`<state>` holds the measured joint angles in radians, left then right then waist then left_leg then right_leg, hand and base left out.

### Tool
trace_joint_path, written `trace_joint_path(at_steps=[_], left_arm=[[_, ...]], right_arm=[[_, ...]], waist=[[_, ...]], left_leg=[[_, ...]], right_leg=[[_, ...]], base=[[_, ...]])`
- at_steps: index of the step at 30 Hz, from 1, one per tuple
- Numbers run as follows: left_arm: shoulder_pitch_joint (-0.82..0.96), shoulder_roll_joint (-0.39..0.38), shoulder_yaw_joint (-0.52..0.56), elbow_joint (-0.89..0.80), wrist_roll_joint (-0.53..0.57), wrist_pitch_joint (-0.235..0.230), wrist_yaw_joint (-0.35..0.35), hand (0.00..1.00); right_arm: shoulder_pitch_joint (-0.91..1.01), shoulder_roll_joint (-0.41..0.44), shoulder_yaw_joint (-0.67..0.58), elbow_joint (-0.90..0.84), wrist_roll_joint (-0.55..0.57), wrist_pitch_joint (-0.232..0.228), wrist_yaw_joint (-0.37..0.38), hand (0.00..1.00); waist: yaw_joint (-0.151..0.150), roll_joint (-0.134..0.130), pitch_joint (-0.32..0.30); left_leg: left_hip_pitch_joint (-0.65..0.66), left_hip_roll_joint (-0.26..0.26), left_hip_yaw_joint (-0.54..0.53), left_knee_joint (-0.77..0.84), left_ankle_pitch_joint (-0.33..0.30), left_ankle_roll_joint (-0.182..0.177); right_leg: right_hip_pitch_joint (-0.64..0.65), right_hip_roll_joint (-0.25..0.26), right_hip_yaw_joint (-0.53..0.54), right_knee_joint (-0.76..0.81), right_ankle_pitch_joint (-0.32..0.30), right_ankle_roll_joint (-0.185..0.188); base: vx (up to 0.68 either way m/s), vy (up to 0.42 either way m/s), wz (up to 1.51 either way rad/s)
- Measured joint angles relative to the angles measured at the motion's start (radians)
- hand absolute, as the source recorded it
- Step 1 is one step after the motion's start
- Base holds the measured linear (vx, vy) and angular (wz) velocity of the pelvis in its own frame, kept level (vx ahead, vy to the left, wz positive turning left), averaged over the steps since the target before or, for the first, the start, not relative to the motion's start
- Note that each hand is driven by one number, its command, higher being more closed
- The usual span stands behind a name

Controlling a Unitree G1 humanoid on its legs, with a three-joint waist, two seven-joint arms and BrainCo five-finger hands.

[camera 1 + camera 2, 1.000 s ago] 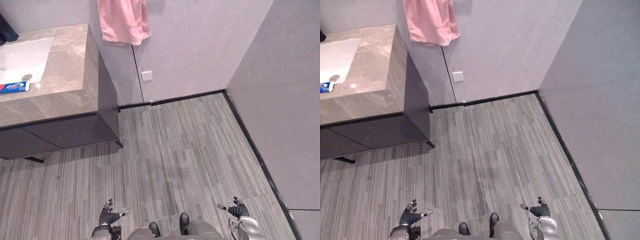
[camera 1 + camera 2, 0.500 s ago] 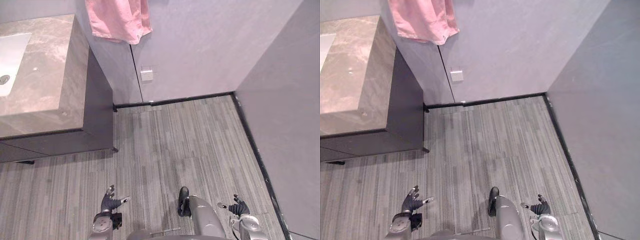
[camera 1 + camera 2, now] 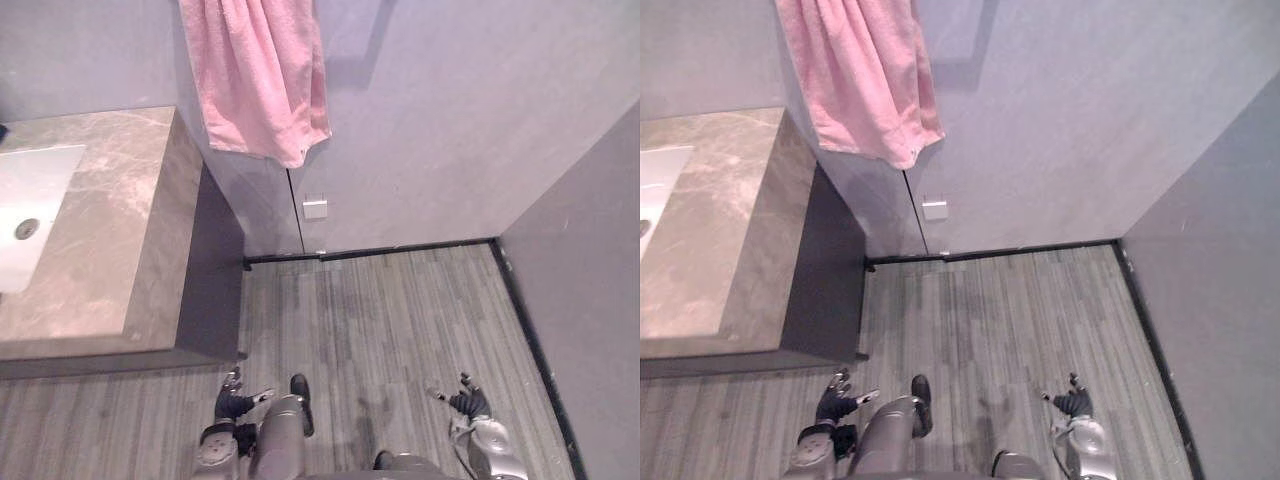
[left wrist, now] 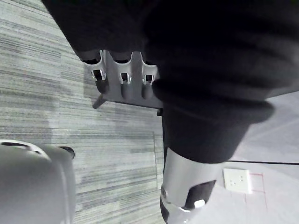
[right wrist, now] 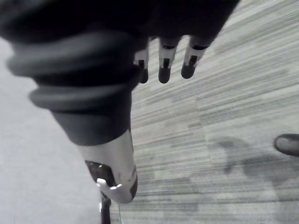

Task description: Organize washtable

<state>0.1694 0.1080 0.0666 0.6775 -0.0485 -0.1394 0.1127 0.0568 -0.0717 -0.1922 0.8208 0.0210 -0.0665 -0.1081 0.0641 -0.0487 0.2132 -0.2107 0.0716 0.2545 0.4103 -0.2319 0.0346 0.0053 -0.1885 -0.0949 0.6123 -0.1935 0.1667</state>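
The grey plank floor [image 3: 400, 310] takes up about a third of the scene, and the robot stands on it close to the washtable [image 3: 110, 230], the marble-topped counter against the wall on its left, so the step in hand looks like the approach, with no organizing begun. The next move probably calls for turning left and closing in until the countertop is within reach. A pink towel [image 3: 260, 80] hangs on the wall above the counter's near end, and the white sink [image 3: 30, 190] is set into the top. A small wall plate [image 3: 315, 207] sits below the towel. The 2 hands hang low at the sides: the left hand [image 3: 235, 403] and the right hand [image 3: 466, 403] are both released, fingers straight and loose, grasping nothing
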Motion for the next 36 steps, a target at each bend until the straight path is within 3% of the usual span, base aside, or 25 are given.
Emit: trace_joint_path(at_steps=[1,2,3,5,8,10,11,12,14,15,16,17,18,19,20,23,24,25,28,31,36], left_arm=[[0.0,0.015,-0.024,0.0,0.0,0.001,0.001,0.0],[0.001,0.016,-0.029,0.0,0.0,0.0,0.002,0.0],[0.002,0.022,-0.028,-0.001,-0.001,0.001,0.002,0.0],[0.007,0.023,-0.023,-0.001,-0.001,0.002,0.004,0.0],[0.003,0.013,-0.01,0.0,-0.017,0.001,0.005,0.0],[-0.007,0.011,-0.003,0.002,-0.02,0.0,0.005,0.0],[-0.014,0.013,-0.004,0.005,-0.02,0.0,0.003,0.0],[-0.029,-0.024,0.005,0.032,-0.02,0.003,0.003,0.0],[-0.029,-0.047,0.015,0.031,-0.02,0.003,0.004,0.0],[-0.036,-0.064,0.015,0.03,-0.02,0.003,0.003,0.0],[-0.04,-0.077,0.016,0.027,-0.022,0.003,0.002,0.0],[-0.04,-0.079,0.016,0.025,-0.022,0.003,0.002,0.0],[-0.031,-0.086,0.016,0.013,-0.024,0.003,0.002,0.0],[-0.028,-0.09,0.015,0.005,-0.026,0.003,0.001,0.0],[-0.017,-0.094,0.015,-0.001,-0.027,0.003,0.001,0.0],[-0.014,-0.102,0.015,-0.005,-0.027,0.005,0.0,0.0],[-0.013,-0.103,0.015,-0.004,-0.027,0.005,0.001,0.0],[-0.011,-0.1,0.014,0.001,-0.027,0.004,0.0,0.0],[-0.012,-0.081,0.014,0.013,-0.027,0.006,0.0,0.0],[-0.012,-0.075,0.01,0.024,-0.026,0.005,-0.001,0.0],[-0.013,-0.065,0.002,0.066,-0.02,0.005,-0.001,0.0]], right_arm=[[0.003,0.01,0.008,0.008,-0.007,0.001,0.002,0.0],[0.002,0.015,0.011,0.016,-0.01,0.002,0.003,0.0],[0.002,0.025,0.015,0.018,-0.013,0.005,0.004,0.0],[0.003,0.034,0.019,0.017,-0.014,0.005,0.005,0.0],[0.011,0.032,0.03,0.018,-0.012,0.005,0.005,0.0],[0.02,0.028,0.03,0.018,-0.011,0.005,0.005,0.0],[0.048,0.021,0.026,0.023,-0.01,0.005,0.004,0.0],[0.048,0.004,0.01,0.047,-0.009,0.012,0.003,0.0],[0.046,0.004,-0.003,0.033,0.006,0.011,0.003,0.0],[0.048,0.004,-0.013,0.019,0.011,0.009,0.003,0.0],[0.054,0.013,-0.011,0.018,0.033,0.009,0.004,0.0],[0.055,0.016,-0.009,0.017,0.038,0.008,0.004,0.0],[0.061,0.027,0.0,0.008,0.053,0.006,0.002,0.0],[0.06,0.033,0.004,-0.003,0.069,0.004,0.002,0.0],[0.058,0.04,0.003,-0.02,0.081,0.002,0.002,0.0],[0.052,0.046,-0.012,-0.052,0.092,-0.005,0.0,0.0],[0.051,0.043,-0.023,-0.051,0.093,-0.003,0.0,0.0],[0.049,0.048,-0.037,-0.044,0.092,-0.002,-0.001,0.0],[0.067,0.068,-0.039,-0.032,0.086,0.003,-0.001,0.0],[0.074,0.066,-0.039,-0.028,0.084,0.003,-0.001,0.0],[0.085,0.065,-0.038,0.023,0.072,0.002,-0.001,0.0]], waist=[[-0.019,-0.004,-0.003],[-0.026,-0.005,-0.003],[-0.024,-0.002,-0.001],[-0.03,0.003,0.0],[-0.05,0.021,0.003],[-0.054,0.011,-0.005],[-0.057,-0.01,-0.015],[-0.045,0.021,-0.028],[-0.051,0.037,-0.036],[-0.061,0.056,-0.032],[-0.064,0.065,-0.029],[-0.063,0.065,-0.028],[-0.046,0.062,-0.027],[-0.041,0.061,-0.027],[-0.039,0.053,-0.03],[-0.022,0.057,-0.036],[-0.02,0.068,-0.043],[-0.021,0.078,-0.05],[-0.02,0.03,-0.072],[-0.022,0.022,-0.077],[-0.024,0.033,-0.089]], left_leg=[[0.039,-0.006,0.001,-0.004,-0.022,0.011],[0.057,-0.009,-0.003,-0.006,-0.032,0.013],[0.107,-0.009,-0.002,-0.021,-0.051,0.015],[0.189,-0.006,-0.002,-0.06,-0.069,0.011],[0.288,0.022,-0.019,-0.106,-0.07,0.009],[0.318,0.03,-0.053,-0.13,-0.071,-0.011],[0.334,0.011,-0.09,-0.14,-0.087,-0.059],[0.355,0.05,-0.122,-0.152,-0.093,-0.085],[0.349,0.066,-0.145,-0.141,-0.067,-0.128],[0.331,0.088,-0.169,-0.073,-0.058,-0.142],[0.262,0.123,-0.181,0.142,-0.019,-0.158],[0.244,0.131,-0.181,0.193,-0.003,-0.16],[0.173,0.175,-0.17,0.374,0.014,-0.161],[0.13,0.197,-0.152,0.447,0.004,-0.156],[0.095,0.208,-0.132,0.465,-0.006,-0.14],[0.038,0.187,-0.114,0.24,-0.016,-0.122],[0.046,0.16,-0.151,0.082,-0.001,-0.124],[0.063,0.139,-0.188,-0.029,0.059,-0.146],[0.113,0.109,-0.14,-0.091,0.071,-0.137],[0.148,0.086,-0.116,-0.125,0.076,-0.129],[0.183,0.048,-0.109,-0.213,0.111,-0.115]], right_leg=[[-0.067,-0.01,0.021,0.171,0.001,0.031],[-0.101,-0.014,0.02,0.236,-0.003,0.024],[-0.168,-0.018,0.007,0.329,-0.021,-0.008],[-0.239,-0.013,-0.035,0.353,-0.051,-0.057],[-0.312,0.062,-0.081,0.114,-0.072,-0.099],[-0.324,0.111,-0.066,-0.139,-0.002,-0.109],[-0.32,0.12,-0.042,-0.251,0.183,-0.156],[-0.315,0.141,-0.057,-0.21,0.155,-0.183],[-0.307,0.137,-0.088,-0.191,0.097,-0.19],[-0.271,0.142,-0.124,-0.198,0.071,-0.2],[-0.19,0.159,-0.156,-0.242,0.055,-0.21],[-0.17,0.163,-0.157,-0.256,0.054,-0.212],[-0.093,0.182,-0.16,-0.31,0.05,-0.219],[-0.052,0.19,-0.162,-0.336,0.046,-0.224],[-0.034,0.193,-0.162,-0.355,0.045,-0.226],[-0.001,0.193,-0.134,-0.391,0.047,-0.222],[0.004,0.195,-0.12,-0.392,0.047,-0.209],[0.004,0.203,-0.099,-0.393,0.043,-0.192],[0.024,0.169,-0.06,-0.44,0.06,-0.161],[0.043,0.152,-0.035,-0.467,0.069,-0.146],[0.047,0.134,-0.026,-0.494,0.08,-0.131]], base=[[0.4,0.117,0.11],[0.4,0.058,0.18],[0.32,0.027,0.01],[0.42,-0.009,0.02],[0.41,-0.095,0.28],[0.47,-0.187,0.61],[0.52,-0.205,0.62],[0.43,-0.164,0.54],[0.32,-0.168,0.45],[0.52,-0.329,0.82],[0.36,-0.232,0.66],[0.36,-0.217,0.39],[0.21,-0.098,0.03],[0.28,-0.124,-0.02],[0.19,-0.062,-0.14],[0.2,0.022,-0.31],[0.22,0.121,-0.36],[0.22,0.132,-0.36],[0.17,0.103,-0.28],[0.08,0.085,-0.21],[0.02,0.028,-0.01]])
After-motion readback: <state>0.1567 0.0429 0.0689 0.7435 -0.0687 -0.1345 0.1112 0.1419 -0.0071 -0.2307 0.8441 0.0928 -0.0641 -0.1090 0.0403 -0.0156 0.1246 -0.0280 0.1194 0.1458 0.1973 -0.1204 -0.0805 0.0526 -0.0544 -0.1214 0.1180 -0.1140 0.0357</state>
